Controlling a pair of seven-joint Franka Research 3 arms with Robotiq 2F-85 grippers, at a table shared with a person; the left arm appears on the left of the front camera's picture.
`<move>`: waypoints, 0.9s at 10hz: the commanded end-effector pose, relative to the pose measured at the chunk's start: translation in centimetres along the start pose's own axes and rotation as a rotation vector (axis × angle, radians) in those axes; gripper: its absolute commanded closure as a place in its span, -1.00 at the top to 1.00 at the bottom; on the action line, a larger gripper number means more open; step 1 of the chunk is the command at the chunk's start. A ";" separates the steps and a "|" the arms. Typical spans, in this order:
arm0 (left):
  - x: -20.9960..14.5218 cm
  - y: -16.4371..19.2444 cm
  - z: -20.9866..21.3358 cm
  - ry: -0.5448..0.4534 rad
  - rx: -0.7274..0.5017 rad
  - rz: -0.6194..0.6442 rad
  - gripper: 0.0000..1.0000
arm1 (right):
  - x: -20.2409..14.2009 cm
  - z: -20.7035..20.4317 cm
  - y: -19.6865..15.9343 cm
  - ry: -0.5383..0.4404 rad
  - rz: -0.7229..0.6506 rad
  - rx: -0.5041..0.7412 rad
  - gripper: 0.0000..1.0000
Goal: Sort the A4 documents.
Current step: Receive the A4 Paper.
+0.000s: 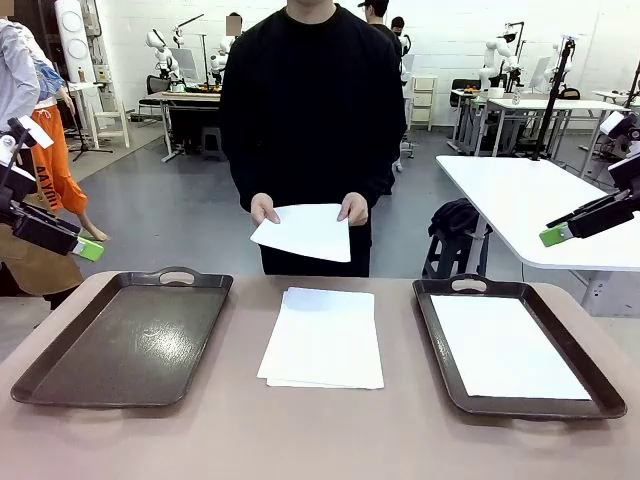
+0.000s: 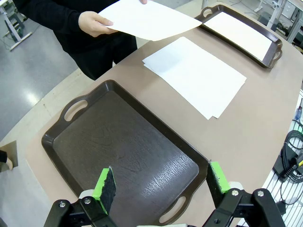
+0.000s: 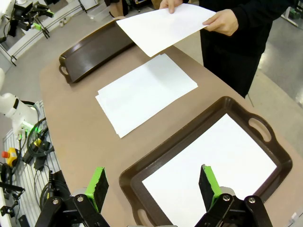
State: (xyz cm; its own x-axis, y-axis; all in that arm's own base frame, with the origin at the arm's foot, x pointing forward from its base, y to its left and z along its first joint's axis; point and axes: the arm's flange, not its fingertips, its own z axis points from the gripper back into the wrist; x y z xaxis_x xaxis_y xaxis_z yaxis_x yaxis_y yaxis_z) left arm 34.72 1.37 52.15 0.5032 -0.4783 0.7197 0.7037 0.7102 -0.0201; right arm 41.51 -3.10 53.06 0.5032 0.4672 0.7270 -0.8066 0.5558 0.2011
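Left gripper: jaws spread wide with nothing between them. It is held up off the table at the left. From the front it is seen side on, one green pad clear and the rest hard to make out.
Right gripper: jaws also wide apart and holding nothing, raised at the right side. From the front only its dark fingers and one green tip are plain.
Held sheet: a white page in the air at the far side of the table, above the edge and tilted. One hand has its left corner and the other hand its right. The paper hides most of the fingers.
Middle stack: white pages lying flat on the table, between the two trays and touching neither. The edges sit a little askew, so there is more than one page, but I cannot count them.
Lone sheet: white paper lying flat inside the right tray, covering most of its bottom. I cannot tell whether it is one page or several.
Left tray: dark brown, its grained bottom showing from rim to rim. Its near handle shows in the gap between the left gripper's fingers in that arm's own camera.
Print: no page shows any marks I can read.
Person: stands at the far middle in a black top, cut off at the top.
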 end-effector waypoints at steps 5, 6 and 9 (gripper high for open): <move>-0.1 0.2 0.0 -0.011 -0.003 -0.014 1.00 | 0.0 -0.1 -0.1 -0.001 0.006 -0.004 1.00; -0.1 0.2 0.0 -0.011 -0.003 -0.014 1.00 | 0.0 -0.1 -0.1 -0.001 0.006 -0.004 1.00; -0.1 0.2 0.0 -0.011 -0.003 -0.014 1.00 | 0.0 -0.1 -0.1 -0.001 0.006 -0.004 1.00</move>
State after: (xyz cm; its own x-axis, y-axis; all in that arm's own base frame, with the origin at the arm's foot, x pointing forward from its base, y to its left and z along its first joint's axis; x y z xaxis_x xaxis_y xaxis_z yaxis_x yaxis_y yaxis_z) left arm 34.73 1.37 52.15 0.5033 -0.4783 0.7197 0.7037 0.7102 -0.0201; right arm 41.51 -3.10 53.06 0.5032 0.4672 0.7270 -0.8066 0.5558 0.2011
